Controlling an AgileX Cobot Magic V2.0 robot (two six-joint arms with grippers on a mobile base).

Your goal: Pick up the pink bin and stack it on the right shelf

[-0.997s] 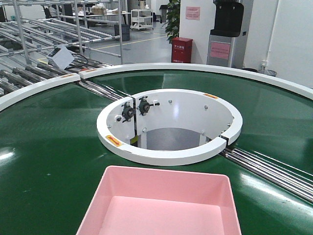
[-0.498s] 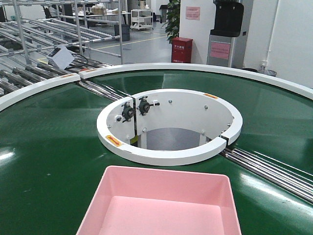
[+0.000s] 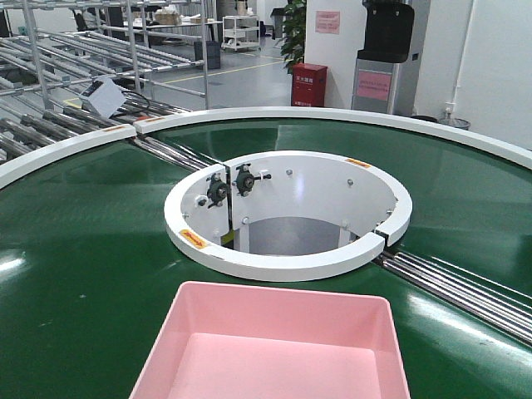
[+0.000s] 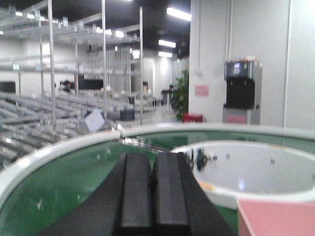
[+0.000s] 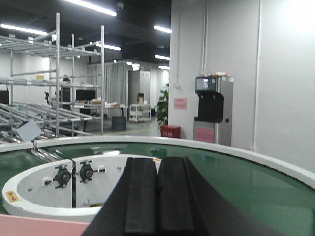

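Racks of silver pipe rollers [image 3: 75,50] far left, beyond green curved conveyor belt [image 3: 83,249]. Left gripper [image 4: 152,187]: black pads pressed together, empty. Large shallow pale-pink plastic bin [image 3: 283,309] sits on belt, near edge, just before white ring housing [image 3: 287,266], between both grippers. Right gripper [image 5: 157,196]: pads together, empty.

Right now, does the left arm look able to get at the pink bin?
Probably yes: the pink bin lies close beside the shut left hand, with only bare green belt between.
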